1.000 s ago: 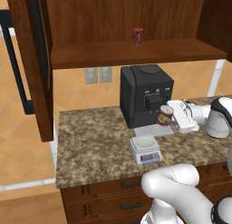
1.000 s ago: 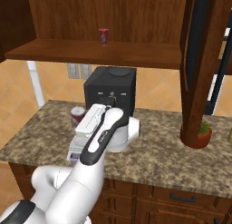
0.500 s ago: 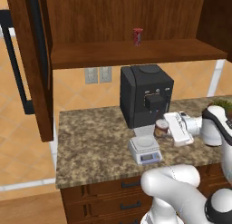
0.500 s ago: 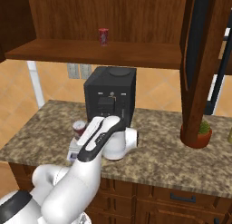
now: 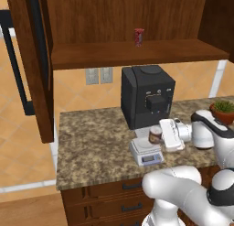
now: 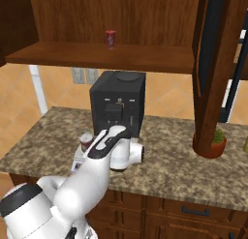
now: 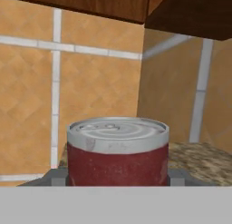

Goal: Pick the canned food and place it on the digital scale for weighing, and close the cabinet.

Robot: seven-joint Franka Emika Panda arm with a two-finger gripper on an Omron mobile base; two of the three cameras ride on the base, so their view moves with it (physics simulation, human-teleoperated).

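The canned food (image 5: 155, 134), a squat maroon tin with a grey top, is held in my gripper (image 5: 159, 137), whose fingers are shut on its sides. It hangs low over the back right part of the digital scale (image 5: 146, 153); whether it touches the plate I cannot tell. In the hand view the canned food (image 7: 118, 150) stands close up between the fingertips (image 7: 58, 177). From the right, the canned food (image 6: 86, 140) peeks out beside my arm above the scale (image 6: 77, 162). The cabinet stands with its left door (image 5: 32, 60) and right door (image 6: 213, 64) swung open.
A black coffee machine (image 5: 147, 96) stands right behind the scale. A slim red can (image 5: 138, 36) sits on the cabinet shelf. A potted plant (image 5: 223, 110) is at the counter's right. Drawers (image 5: 123, 197) run below the counter's front edge.
My gripper has carried the canned food down and to the left, from beside the coffee machine to just over the scale. The cabinet doors have stayed open.
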